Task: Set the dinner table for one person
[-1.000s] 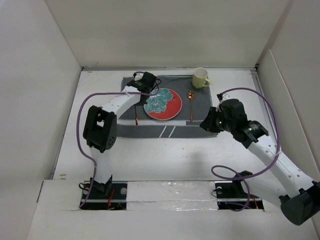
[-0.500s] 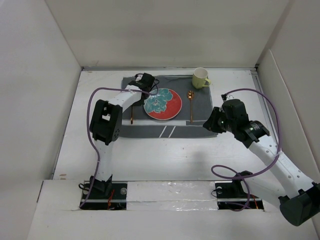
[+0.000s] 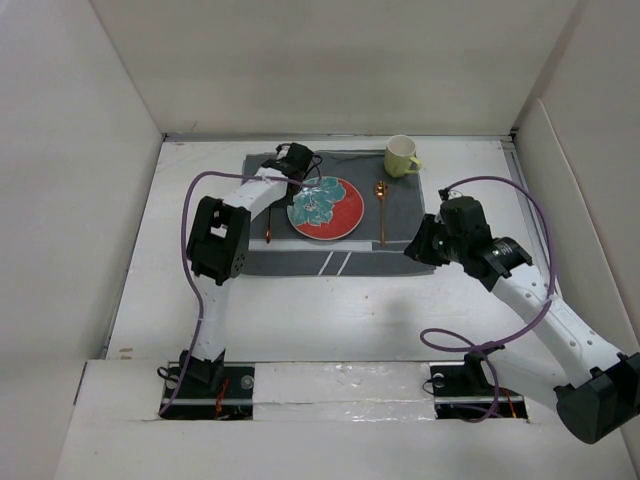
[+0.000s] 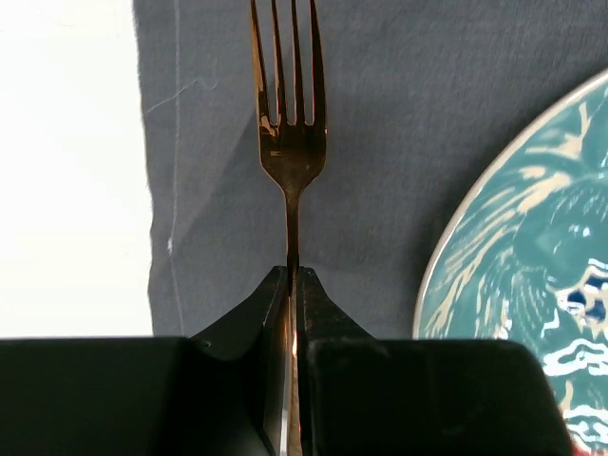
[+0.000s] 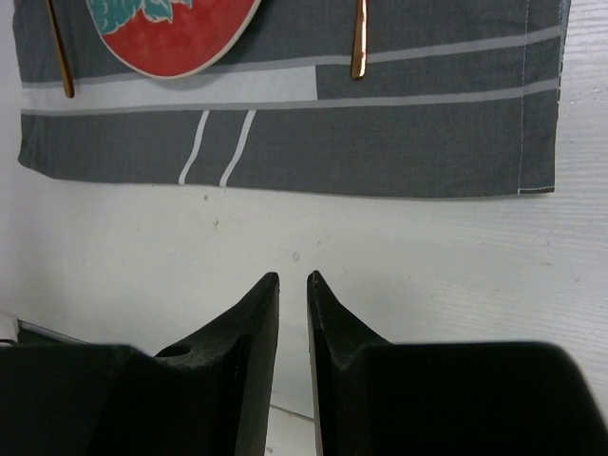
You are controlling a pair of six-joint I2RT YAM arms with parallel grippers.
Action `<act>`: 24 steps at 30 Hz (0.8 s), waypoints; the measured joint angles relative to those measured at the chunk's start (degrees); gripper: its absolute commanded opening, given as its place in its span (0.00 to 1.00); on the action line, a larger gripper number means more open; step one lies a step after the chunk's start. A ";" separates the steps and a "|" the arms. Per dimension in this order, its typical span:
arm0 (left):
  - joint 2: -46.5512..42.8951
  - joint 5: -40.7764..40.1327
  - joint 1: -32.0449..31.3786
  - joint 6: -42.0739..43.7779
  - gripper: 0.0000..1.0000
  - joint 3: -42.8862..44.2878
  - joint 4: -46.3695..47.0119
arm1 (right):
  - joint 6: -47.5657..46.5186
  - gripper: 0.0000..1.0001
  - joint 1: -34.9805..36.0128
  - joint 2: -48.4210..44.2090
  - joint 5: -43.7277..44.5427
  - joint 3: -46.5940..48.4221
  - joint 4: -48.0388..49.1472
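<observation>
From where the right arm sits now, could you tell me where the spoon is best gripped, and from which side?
Probably mid-handle, from straight above, right end effector closing across its width. The spoon lies flat on the cloth, right of the plate, handle pointing toward the arms: thin, straight, with bare cloth on both sides.

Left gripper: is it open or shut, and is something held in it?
Shut. In the left wrist view the left gripper pinches the handle of the copper fork over the grey cloth.
</observation>
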 measured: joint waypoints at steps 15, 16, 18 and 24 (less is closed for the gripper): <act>2.08 -1.07 0.35 0.13 0.48 -1.25 0.48 | -0.04 0.27 -0.04 -0.02 2.27 1.53 -0.46; 1.70 -1.16 0.37 -0.24 0.59 -1.22 0.44 | -0.07 0.27 -0.04 -0.02 2.27 1.62 -0.48; 1.11 -1.01 0.44 -0.70 0.67 -1.16 0.13 | -0.11 0.20 -0.04 -0.02 2.27 1.90 -0.48; -1.60 -0.98 0.63 -2.64 0.57 2.97 -3.63 | -0.90 0.00 -0.44 0.94 1.84 4.74 -0.98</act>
